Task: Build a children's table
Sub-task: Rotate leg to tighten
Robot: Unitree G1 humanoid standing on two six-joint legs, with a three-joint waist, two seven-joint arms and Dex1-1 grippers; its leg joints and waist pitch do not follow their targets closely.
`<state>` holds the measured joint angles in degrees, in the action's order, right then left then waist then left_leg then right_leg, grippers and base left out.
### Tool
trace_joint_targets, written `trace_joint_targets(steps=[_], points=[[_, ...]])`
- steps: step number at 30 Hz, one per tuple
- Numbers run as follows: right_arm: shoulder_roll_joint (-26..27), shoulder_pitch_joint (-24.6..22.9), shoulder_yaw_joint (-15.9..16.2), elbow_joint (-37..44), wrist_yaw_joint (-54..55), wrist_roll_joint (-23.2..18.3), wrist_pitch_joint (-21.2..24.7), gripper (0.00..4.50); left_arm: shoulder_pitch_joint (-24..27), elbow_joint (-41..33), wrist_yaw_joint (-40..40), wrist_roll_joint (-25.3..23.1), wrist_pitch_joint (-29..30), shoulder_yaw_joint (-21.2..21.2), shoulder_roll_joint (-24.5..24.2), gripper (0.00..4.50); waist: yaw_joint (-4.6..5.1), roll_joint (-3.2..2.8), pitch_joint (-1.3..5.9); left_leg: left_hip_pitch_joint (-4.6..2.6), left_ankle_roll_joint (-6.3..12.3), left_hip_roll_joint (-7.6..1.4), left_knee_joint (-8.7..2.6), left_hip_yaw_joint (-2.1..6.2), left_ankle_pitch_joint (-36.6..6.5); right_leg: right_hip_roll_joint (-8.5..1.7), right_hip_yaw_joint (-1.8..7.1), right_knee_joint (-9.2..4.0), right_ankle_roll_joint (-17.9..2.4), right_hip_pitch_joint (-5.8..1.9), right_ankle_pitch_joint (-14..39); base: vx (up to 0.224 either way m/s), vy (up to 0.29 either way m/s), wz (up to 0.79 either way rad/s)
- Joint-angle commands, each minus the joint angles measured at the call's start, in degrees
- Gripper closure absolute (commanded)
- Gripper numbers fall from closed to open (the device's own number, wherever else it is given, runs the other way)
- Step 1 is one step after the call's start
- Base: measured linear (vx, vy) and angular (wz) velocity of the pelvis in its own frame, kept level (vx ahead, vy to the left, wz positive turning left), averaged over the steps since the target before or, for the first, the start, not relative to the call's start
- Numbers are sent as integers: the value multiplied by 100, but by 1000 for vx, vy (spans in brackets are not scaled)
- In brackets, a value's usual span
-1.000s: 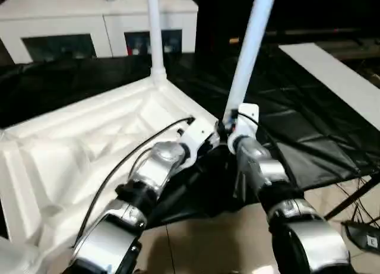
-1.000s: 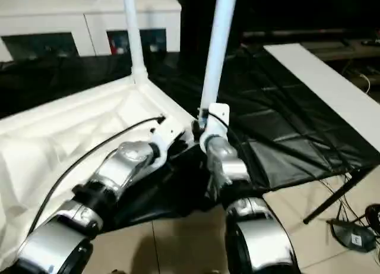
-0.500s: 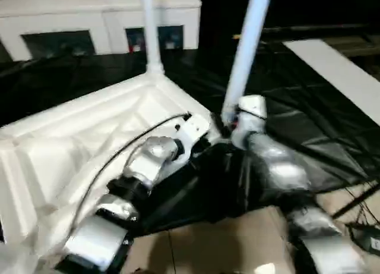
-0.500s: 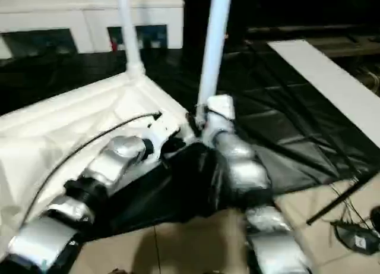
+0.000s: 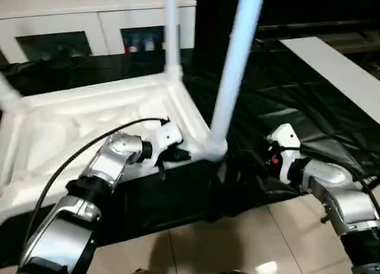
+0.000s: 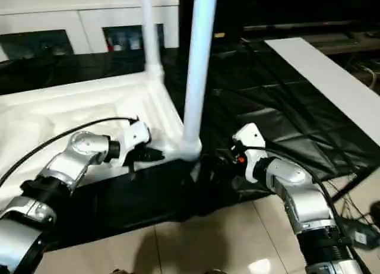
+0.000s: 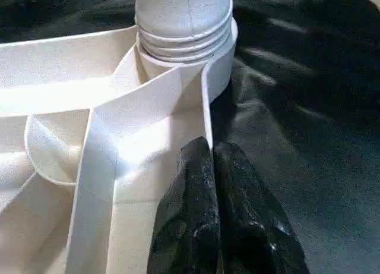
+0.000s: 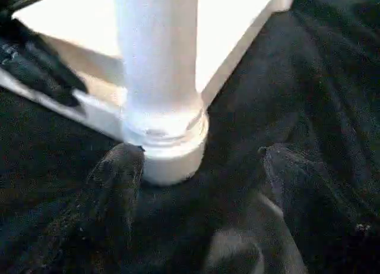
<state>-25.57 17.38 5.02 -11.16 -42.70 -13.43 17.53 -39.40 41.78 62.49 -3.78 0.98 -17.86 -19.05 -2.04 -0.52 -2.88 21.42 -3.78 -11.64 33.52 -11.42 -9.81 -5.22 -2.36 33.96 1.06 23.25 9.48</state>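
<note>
Standing in its corner socket just ahead of the right claw (image 8: 196, 185), whose fingers are spread apart, the leg (image 5: 228, 90) shows exposed threads; bumped, it could tilt. The left claw (image 7: 212, 161) grips the tabletop (image 5: 71, 125) rim beside that socket and could shove it.

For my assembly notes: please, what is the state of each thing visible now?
tabletop: upside down on the black cloth.
near leg: upright in its corner socket, threads partly visible.
far leg: upright in its socket.
left gripper: shut on the tabletop's rim, holding it.
right gripper: open, beside the near leg's base.
</note>
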Motion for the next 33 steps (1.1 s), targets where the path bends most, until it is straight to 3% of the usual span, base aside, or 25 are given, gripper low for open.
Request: trace_joint_targets(steps=[1, 6, 14, 15, 23, 24, 25, 28, 31, 32, 33], points=[[-7, 63, -6, 185, 58, -11, 100, 85, 67, 68, 122, -116, 160, -197, 37, 395, 18, 4, 342, -118, 28, -140, -437, 77, -2134, -212, 169, -467, -1275, -162, 1847, 0, 0, 0], [123, 203, 82, 119, 68, 39, 105, 85, 31, 226, -167, -313, -74, -194, 36, 360, 12, 26, 356, -77, 109, -132, -426, 72, -1835, -215, 169, -429, -1281, -200, 1518, 0, 0, 0], [195, 314, 144, 42, -11, 60, 103, 85, -106, 394, -34, -185, -73, -85, 77, 360, 19, 48, 334, -89, 39, -127, -440, 87, -2035, -228, 168, -480, -1093, -173, 2122, 0, 0, 0], [188, 304, 174, 42, -27, 85, 92, 85, -146, 474, 11, -174, -77, -64, 94, 388, 11, 59, 333, -94, 49, -128, -436, 80, -2002, -227, 174, -478, -1109, -166, 2062, 0, 0, 0], [192, 333, 193, -99, -142, 101, 7, 85, -188, 641, 368, -198, 44, -155, 15, 446, 1, 30, 350, -80, 91, -124, -422, 73, -1835, -236, 171, -443, -1248, -199, 1749, 0, 0, 0], [184, 335, 203, -114, -169, 108, 0, 85, -182, 650, 386, -200, 35, -160, 11, 446, 2, 36, 350, -78, 104, -123, -420, 72, -1838, -233, 169, -444, -1265, -203, 1729, 0, 0, 0], [128, 345, 322, -217, -327, 193, -75, 85, -138, 647, 307, -136, -18, -78, 51, 446, 3, 81, 351, -73, 122, -127, -418, 71, -1823, -232, 166, -440, -1271, -209, 1720, 0, 0, 0], [223, 470, 360, -503, -309, 254, -203, 85, -41, 539, 262, 22, -107, 59, 149, 446, 2, 60, 355, -68, 136, -128, -411, 73, -1761, -244, 163, -428, -1309, -208, 1701, 0, 0, 0], [302, 594, 367, -719, -269, 292, -286, 85, 48, 397, 274, 106, -114, 112, 197, 446, 8, 76, 353, -62, 148, -126, -410, 73, -1755, -244, 161, -430, -1302, -213, 1788, 0, 0, 0], [373, 706, 344, -911, -260, 282, -326, 85, 153, 231, 292, 128, -67, 96, 203, 446, 12, 110, 353, -62, 162, -135, -412, 73, -1714, -246, 162, -425, -1297, -212, 1776, 0, 0, 0], [392, 760, 356, -1013, -247, 319, -371, 85, 193, 180, 287, 133, -43, 90, 205, 446, 10, 95, 359, -63, 167, -137, -407, 74, -1682, -251, 165, -413, -1311, -214, 1742, 0, 0, 0]])
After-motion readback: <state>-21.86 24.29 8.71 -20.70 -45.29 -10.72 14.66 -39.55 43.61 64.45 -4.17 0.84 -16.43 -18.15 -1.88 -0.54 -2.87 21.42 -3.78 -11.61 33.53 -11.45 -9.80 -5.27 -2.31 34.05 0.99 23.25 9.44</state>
